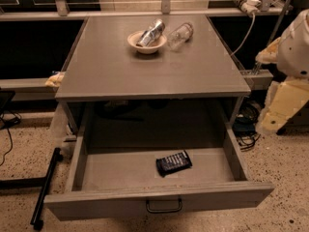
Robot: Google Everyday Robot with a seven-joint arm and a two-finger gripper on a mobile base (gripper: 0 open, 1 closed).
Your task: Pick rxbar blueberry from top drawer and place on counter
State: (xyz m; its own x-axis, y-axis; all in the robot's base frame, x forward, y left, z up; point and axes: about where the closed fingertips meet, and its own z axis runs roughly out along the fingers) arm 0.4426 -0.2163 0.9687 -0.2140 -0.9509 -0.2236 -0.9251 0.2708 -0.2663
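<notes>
The rxbar blueberry (174,163), a dark wrapper with pale text, lies flat on the bottom of the open top drawer (120,170), right of its middle and near the front. The drawer is pulled out below the counter (145,71), and its dark handle (164,206) shows on the front. My arm stands at the right edge of the view. Its pale gripper (283,105) hangs beside the counter's right side, above the floor, well apart from the bar and the drawer.
On the counter's far part a pale bowl (147,42) holds a silver can (150,33), and a clear plastic bottle (180,35) lies beside it. Cables (246,129) lie on the floor right of the drawer. A black bar (44,187) lies on the floor at left.
</notes>
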